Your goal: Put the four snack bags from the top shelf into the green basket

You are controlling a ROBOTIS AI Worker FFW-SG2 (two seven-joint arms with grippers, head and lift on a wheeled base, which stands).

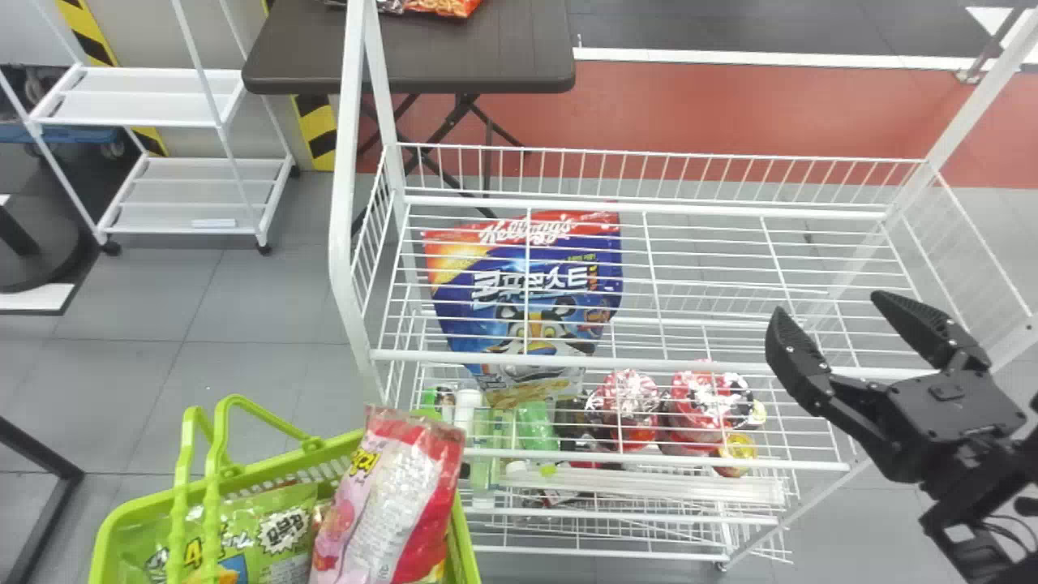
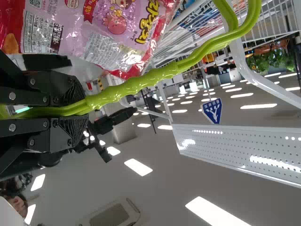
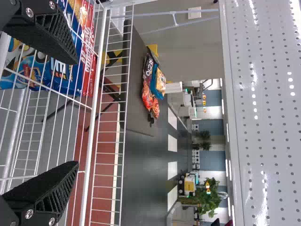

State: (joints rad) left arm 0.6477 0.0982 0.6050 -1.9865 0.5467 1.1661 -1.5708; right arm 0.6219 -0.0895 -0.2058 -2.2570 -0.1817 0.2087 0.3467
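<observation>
Two snack bags, perhaps more, are held in the green basket (image 1: 464, 539), the pink bag (image 1: 389, 495) slanted with its long axis toward the wire shelf (image 1: 568, 362). It lies well left of the right tool (image 1: 829, 312), spread wide and unladen. Nearer is the left tool (image 2: 77, 108), closed on rippled plastic handles (image 2: 155, 75). Glossy, crinkled film might slip if pressed.
</observation>
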